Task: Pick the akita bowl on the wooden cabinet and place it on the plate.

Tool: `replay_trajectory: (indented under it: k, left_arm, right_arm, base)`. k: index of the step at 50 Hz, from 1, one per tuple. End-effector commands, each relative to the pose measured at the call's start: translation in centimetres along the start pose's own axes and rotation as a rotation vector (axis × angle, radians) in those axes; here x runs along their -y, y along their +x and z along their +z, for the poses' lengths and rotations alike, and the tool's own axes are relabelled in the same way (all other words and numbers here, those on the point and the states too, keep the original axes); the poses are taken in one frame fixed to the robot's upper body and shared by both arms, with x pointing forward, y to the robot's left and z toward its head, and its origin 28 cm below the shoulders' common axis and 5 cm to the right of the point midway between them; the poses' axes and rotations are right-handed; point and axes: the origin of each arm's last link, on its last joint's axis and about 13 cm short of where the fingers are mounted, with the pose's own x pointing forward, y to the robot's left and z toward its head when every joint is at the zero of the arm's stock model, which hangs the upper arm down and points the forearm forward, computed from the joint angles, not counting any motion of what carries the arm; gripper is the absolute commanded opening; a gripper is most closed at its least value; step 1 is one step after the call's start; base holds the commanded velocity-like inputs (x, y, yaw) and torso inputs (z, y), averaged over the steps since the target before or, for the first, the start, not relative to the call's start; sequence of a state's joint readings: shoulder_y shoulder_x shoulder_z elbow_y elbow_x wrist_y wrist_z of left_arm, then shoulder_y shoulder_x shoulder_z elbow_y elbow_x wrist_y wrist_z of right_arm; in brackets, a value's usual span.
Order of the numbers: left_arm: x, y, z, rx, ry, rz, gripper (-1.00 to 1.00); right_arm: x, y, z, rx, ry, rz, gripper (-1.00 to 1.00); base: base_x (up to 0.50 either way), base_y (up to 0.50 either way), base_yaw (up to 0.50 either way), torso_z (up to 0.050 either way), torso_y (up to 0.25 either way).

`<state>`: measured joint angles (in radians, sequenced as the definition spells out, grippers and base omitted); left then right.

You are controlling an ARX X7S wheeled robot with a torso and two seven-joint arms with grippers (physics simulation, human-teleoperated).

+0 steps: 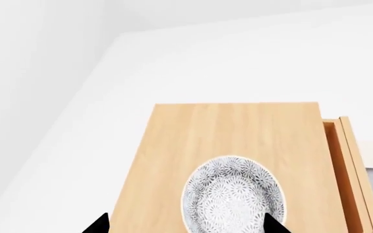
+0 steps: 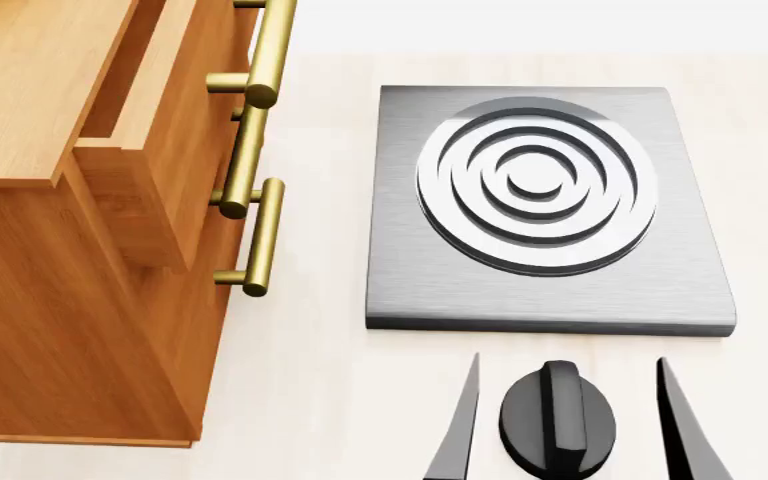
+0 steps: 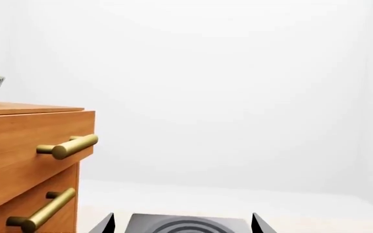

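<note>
While we looked down from the head camera, our right gripper [image 2: 560, 425] hung over the pale counter [image 2: 317, 390] with its two dark fingers [image 2: 458, 430] spread wide apart and nothing between them, just short of the grey square stove [image 2: 551, 300] with its raised rings. Beside the stove stood the wooden cabinet [image 2: 37, 300], its top drawer [image 2: 157, 140] pulled partly out and its brass bar handles [image 2: 267, 235] facing the stove. We could read no brand, label or writing on any of it.

Through the left wrist camera we saw the speckled bowl [image 1: 234, 196] sitting upright on the cabinet's top, empty inside. Our left gripper [image 1: 186, 227] hovered over it with its fingertips [image 1: 97, 225] spread, one off to the left of the bowl and the other overlapping its right rim in view. The right wrist camera caught that bowl at the far edge of the cabinet top. We could not see the plate in any view.
</note>
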<state>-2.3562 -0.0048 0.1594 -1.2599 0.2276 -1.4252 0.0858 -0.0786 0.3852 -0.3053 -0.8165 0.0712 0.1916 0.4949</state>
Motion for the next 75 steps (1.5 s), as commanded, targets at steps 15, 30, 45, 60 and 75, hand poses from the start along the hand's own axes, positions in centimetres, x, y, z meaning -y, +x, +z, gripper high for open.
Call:
replay_trajectory:
  k: [15,30,45,60,75]
  left_arm:
    - [1.3,3.9,-2.2,-0.07,-0.019,0.013,1.0]
    - [2.0,4.8,-3.4,-0.146,-0.028,-0.008,1.0]
    - [2.7,6.9,-4.7,-0.143,-0.011,0.003,1.0]
    - [3.5,9.0,-6.7,-0.183,-0.017,-0.006,1.0]
    - [3.4,9.3,-6.8,-0.173,0.01,0.023,-1.0]
  right_arm:
    - [0.0,0.0,-1.5,-0.042,0.004,0.006,1.0]
    - [0.1,0.1,-1.8,-0.054,-0.001,0.0,1.0]
    - [0.1,0.1,-3.1,-0.094,-0.004,-0.002,1.0]
    - [0.1,0.1,-4.2,-0.13,-0.005,-0.007,1.0]
    - [0.0,0.1,-4.3,-0.136,-0.006,-0.005,1.0]
  base:
    - [0.0,0.0,0.0,0.0,0.0]
    - [0.0,0.0,0.0,0.0,0.0]
    - [0.0,0.0,0.0,0.0,0.0]
    - [0.0,0.0,0.0,0.0,0.0]
    - [0.0,0.0,0.0,0.0,0.0]
